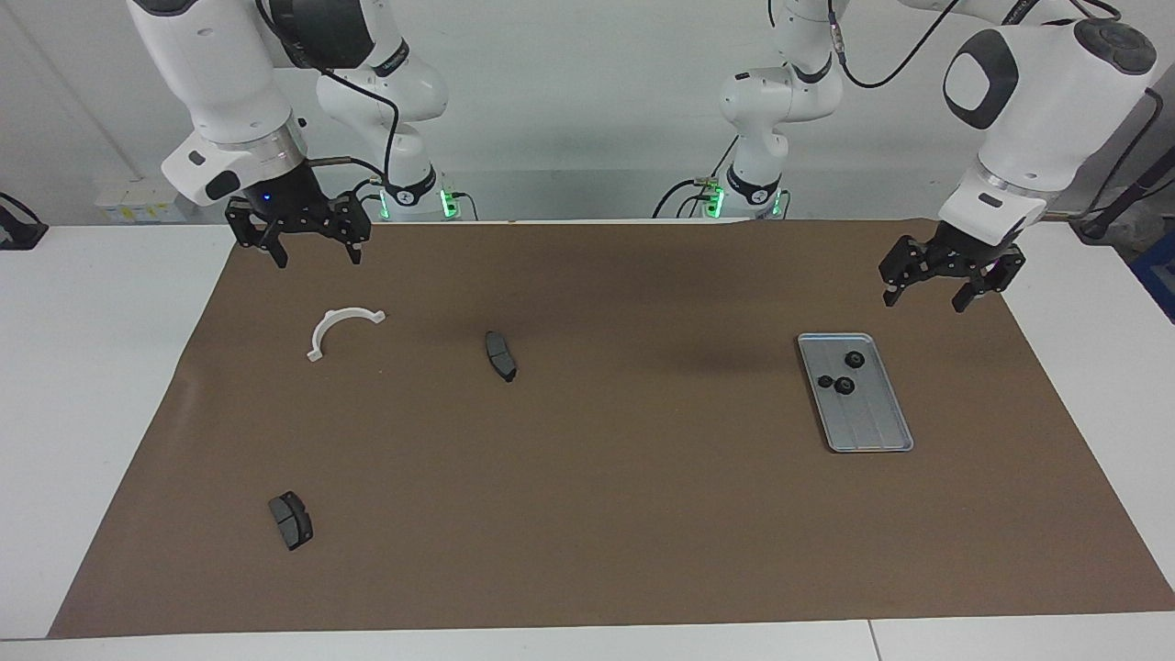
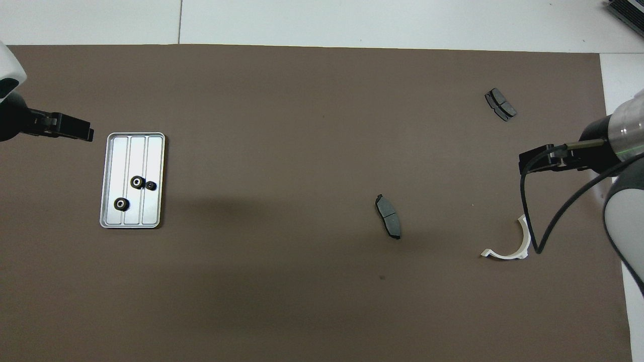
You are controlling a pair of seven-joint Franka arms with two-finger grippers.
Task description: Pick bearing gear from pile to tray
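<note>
Three small black toothed gears [image 1: 845, 372] lying in ridged silver metal tray [image 1: 872, 427] on matte brown mat [image 1: 587, 477] at left arm's end; left pincer [image 1: 938, 292] and right pincer [image 1: 313, 256] both spread, empty.

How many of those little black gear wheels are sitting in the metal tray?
3, all in the tray: two gears side by side, touching or nearly so, and one alone nearer the robots. None shows loose on the brown mat.

Wide bare mat [image 1: 643, 514] mid-bench: free passage. Obstacles toward right arm's end: white bracket [image 1: 341, 329], two grey pads [image 1: 500, 355] [image 1: 291, 520], well apart. Tray [image 1: 877, 427] toward left arm's end; three black gears [image 1: 843, 372] inside, other half bare.
</note>
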